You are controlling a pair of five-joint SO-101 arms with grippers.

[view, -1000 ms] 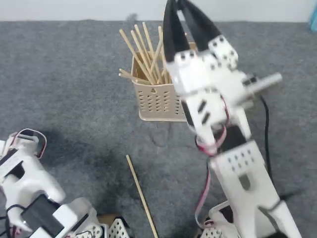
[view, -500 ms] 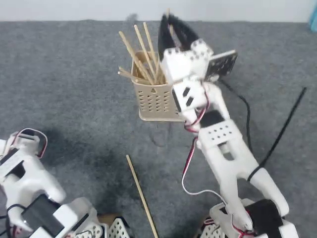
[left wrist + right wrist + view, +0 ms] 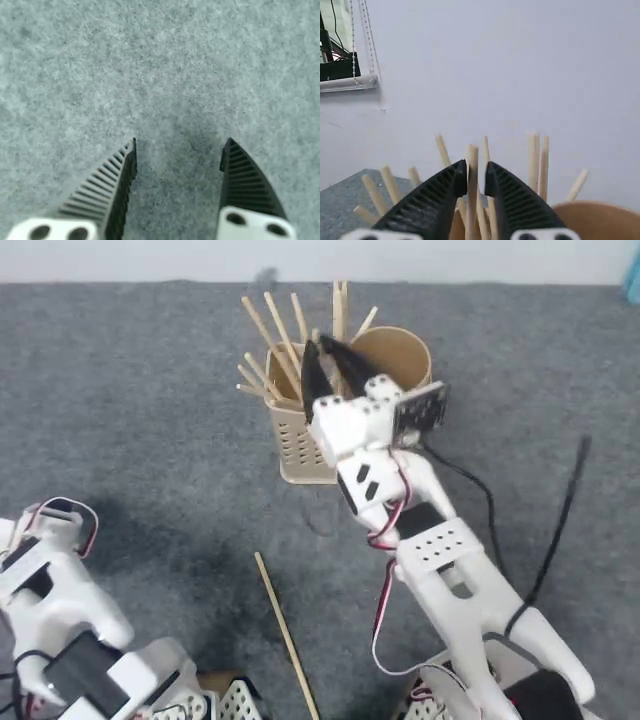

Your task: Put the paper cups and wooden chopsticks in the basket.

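1. The basket (image 3: pixel 300 452) is a pale, perforated box standing at the far middle of the grey carpet (image 3: pixel 150 390).
2. A bundle of wooden chopsticks (image 3: pixel 268 328) stands in the basket, fanning out to the left and upward.
3. A brown paper cup (image 3: pixel 402 344) sits upright with its mouth open, at the basket's right side and partly hidden by the arm.
4. The right claw (image 3: pixel 320 352) hangs over the basket among the stick tops. Its jaws are slightly apart.
5. In the right wrist view a single stick (image 3: pixel 472 190) stands in that narrow gap. It lies close to one jaw, with some space at the other.
6. A loose chopstick (image 3: pixel 286 635) lies flat on the carpet, near and left of the right arm's base, well apart from the basket.
7. The left arm (image 3: pixel 60 630) sits at the near left. The left claw (image 3: pixel 177 145) is spread wide over bare carpet, holding nothing.
8. A black cable (image 3: pixel 560 510) loops to the right of the right arm.
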